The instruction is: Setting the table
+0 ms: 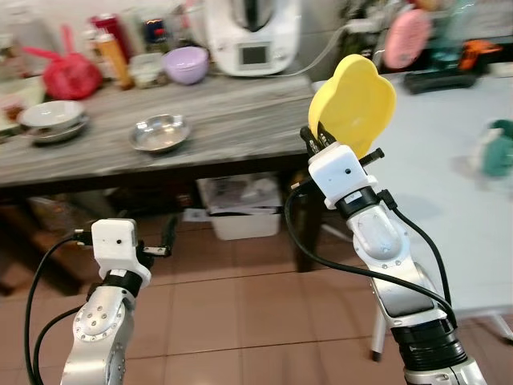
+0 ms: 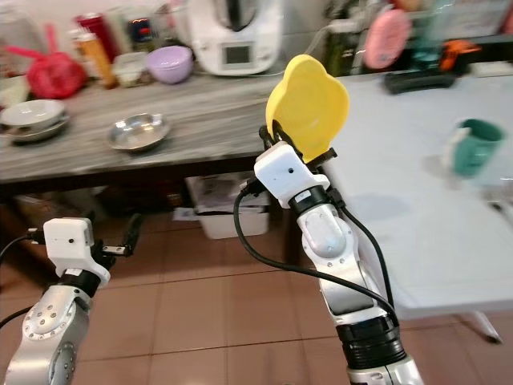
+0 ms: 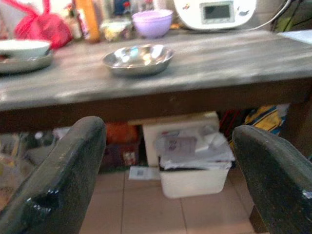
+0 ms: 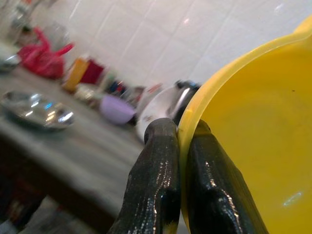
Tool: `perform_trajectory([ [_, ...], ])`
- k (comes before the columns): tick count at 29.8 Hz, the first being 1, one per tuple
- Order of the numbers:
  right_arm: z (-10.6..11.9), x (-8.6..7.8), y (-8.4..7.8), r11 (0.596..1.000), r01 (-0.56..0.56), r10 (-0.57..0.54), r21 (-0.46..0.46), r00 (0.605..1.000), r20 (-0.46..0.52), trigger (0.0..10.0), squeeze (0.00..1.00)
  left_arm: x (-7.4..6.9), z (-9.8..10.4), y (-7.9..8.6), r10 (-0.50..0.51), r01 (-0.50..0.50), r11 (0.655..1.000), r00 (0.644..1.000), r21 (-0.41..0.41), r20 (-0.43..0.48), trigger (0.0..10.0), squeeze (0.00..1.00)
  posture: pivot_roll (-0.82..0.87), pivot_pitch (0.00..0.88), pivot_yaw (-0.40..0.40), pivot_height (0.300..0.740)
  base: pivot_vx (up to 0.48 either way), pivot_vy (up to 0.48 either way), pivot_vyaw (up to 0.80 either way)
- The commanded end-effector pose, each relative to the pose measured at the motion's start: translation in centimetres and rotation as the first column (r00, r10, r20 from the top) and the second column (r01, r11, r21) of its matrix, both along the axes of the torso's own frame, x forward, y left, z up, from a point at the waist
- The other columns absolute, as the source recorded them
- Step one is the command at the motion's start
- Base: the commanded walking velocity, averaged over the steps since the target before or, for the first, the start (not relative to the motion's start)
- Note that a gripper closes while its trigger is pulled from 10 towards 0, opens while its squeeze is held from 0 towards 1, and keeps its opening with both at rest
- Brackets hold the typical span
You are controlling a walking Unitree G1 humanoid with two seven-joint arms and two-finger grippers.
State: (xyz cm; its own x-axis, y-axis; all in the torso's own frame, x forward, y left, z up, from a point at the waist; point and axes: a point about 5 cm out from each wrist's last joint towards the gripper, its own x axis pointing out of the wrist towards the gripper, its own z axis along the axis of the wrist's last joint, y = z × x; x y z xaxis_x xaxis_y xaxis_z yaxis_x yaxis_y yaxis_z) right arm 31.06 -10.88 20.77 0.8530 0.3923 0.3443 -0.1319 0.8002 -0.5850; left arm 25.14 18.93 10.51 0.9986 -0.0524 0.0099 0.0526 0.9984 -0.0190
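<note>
Yellow lobed plastic bowl (image 1: 353, 103) stands on edge, rim clenched by the right gripper (image 1: 321, 141).

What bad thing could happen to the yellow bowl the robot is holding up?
The right tool pinches the yellow bowl only by its thin rim, and the bowl is tipped up in the air, so it might slip out and fall onto the tiled floor. It is also held beside the edge of the white table, so it could bump that edge when lowered. The left tool is open and low, too far away to catch it.
</note>
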Motion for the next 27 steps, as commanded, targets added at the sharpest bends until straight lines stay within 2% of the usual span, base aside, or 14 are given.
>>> perform_trajectory([
  [1,0.7,-0.1,0.3,1.000,-0.015,0.015,0.007,1.000,0.025,10.0,0.00,0.1,0.3,0.4,0.013,-0.014,1.000,1.000,0.023,0.006,10.0,0.00,-0.10,0.049,0.068,0.740,0.000,0.480,0.46],
  [6,0.7,-0.1,0.3,1.000,-0.016,0.016,0.005,1.000,0.025,10.0,0.00,0.2,0.3,0.4,0.013,-0.013,1.000,1.000,0.024,0.004,10.0,0.00,-0.10,0.048,0.067,0.740,0.000,0.480,0.43],
  [11,0.6,0.0,0.2,1.000,-0.013,0.013,0.003,1.000,0.024,10.0,0.00,0.2,0.2,0.3,0.012,-0.012,1.000,1.000,0.021,0.004,10.0,0.00,-0.10,0.045,0.067,0.740,0.000,0.460,0.00],
  [27,0.6,0.3,0.0,1.000,0.000,0.000,0.021,1.000,0.012,10.0,0.00,0.2,0.6,-0.7,-0.049,0.049,0.999,0.998,0.008,0.042,10.0,0.00,-0.10,0.034,0.064,0.740,0.000,0.000,0.00],
])
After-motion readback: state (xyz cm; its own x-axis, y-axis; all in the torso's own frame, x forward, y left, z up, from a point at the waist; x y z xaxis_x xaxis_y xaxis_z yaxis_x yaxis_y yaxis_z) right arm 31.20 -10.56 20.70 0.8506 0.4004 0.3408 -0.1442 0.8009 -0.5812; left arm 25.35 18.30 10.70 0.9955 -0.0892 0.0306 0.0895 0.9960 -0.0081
